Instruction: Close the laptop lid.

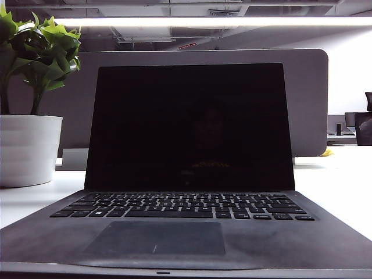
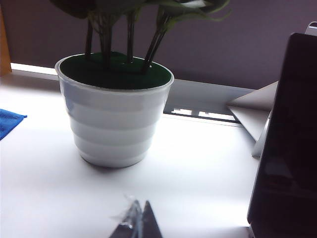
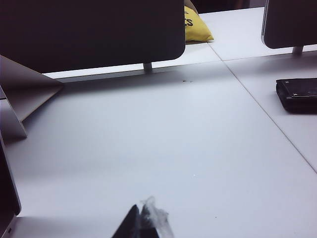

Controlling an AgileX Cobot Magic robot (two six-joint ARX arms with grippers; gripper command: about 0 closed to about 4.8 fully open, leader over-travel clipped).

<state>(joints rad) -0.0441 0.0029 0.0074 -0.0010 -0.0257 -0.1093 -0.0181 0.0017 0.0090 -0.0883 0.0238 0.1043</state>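
The laptop stands open in the exterior view, its lid (image 1: 189,128) upright with a dark black screen above the keyboard deck (image 1: 174,232). Neither gripper shows in that view. The left wrist view has the lid's (image 2: 290,148) edge at the side, and my left gripper (image 2: 140,214) hovers low over the white table beside it, tips pressed together, holding nothing. In the right wrist view a sliver of the lid (image 3: 7,191) shows at the frame edge. My right gripper (image 3: 140,215) is shut and empty over bare table on the laptop's other side.
A white ribbed pot (image 2: 116,124) with a green plant (image 1: 40,46) stands left of the laptop. A grey partition board (image 1: 308,104) runs behind. A silver angled stand (image 3: 25,94) sits behind the laptop. A blue cloth (image 2: 7,121), a black case (image 3: 297,94) and a yellow item (image 3: 195,25) lie farther out.
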